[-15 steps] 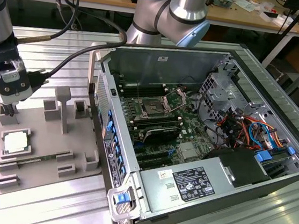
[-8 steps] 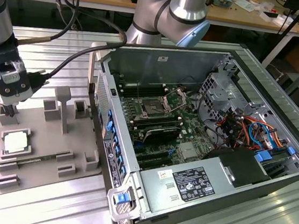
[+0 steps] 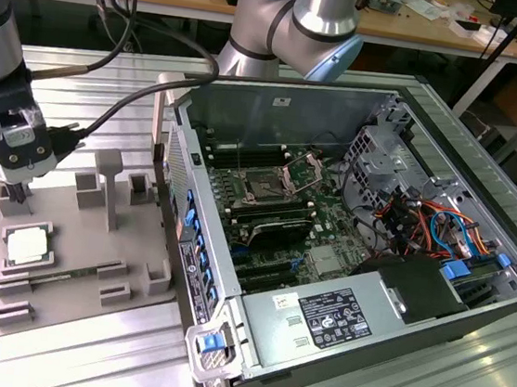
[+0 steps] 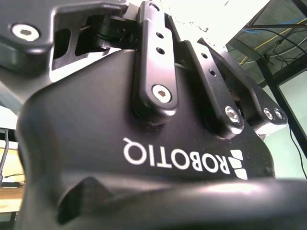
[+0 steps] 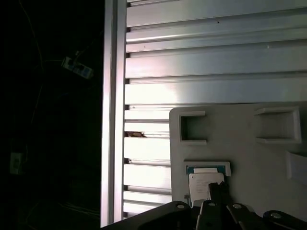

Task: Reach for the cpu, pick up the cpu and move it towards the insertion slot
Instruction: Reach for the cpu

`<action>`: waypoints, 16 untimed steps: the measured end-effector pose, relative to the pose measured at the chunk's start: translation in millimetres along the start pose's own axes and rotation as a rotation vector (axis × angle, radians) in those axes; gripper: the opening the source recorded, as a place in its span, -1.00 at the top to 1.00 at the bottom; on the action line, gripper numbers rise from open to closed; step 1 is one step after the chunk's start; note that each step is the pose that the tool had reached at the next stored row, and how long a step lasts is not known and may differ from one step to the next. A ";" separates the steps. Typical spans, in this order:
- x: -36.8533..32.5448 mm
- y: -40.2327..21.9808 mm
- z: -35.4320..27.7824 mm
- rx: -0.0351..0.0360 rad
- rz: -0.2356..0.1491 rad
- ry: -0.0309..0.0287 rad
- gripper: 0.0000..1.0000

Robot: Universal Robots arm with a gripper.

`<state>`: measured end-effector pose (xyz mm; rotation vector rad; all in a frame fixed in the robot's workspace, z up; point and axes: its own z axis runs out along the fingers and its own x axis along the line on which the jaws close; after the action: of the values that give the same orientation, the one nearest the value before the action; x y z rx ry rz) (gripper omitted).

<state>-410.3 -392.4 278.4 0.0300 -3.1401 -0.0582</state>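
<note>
The cpu (image 3: 27, 244), a small cream-white square chip, lies flat in a recess of the grey fixture plate (image 3: 76, 238) on the exterior view's left. My gripper (image 3: 17, 196) hangs just above and slightly behind it, pointing down, apart from the chip. In the first wrist view the cpu (image 5: 202, 183) sits in its rimmed recess, with the gripper's dark tip (image 5: 218, 192) overlapping its near corner. The second wrist view shows the gripper's black body (image 4: 144, 158) close up. The insertion slot (image 3: 265, 187), a dark square with a raised metal bracket, sits on the motherboard inside the open case.
The open computer case (image 3: 381, 105) fills the exterior view's middle and right, with a power supply (image 3: 328, 318) and coloured cables (image 3: 432, 227). Upright grey posts (image 3: 108, 186) stand on the fixture between the cpu and the case wall. The table is ribbed aluminium (image 5: 216, 62).
</note>
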 end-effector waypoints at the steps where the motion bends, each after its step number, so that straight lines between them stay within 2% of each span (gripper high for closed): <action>1: 0.0 -0.4 0.5 0.0019 0.000 0.0000 0.79; 7: 0.1 -7.2 3.4 0.0028 0.000 0.0000 0.79; 16: 0.2 -8.3 9.5 0.0028 0.000 0.0002 0.79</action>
<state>-410.3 -400.3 268.6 0.0300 -3.1400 -0.0537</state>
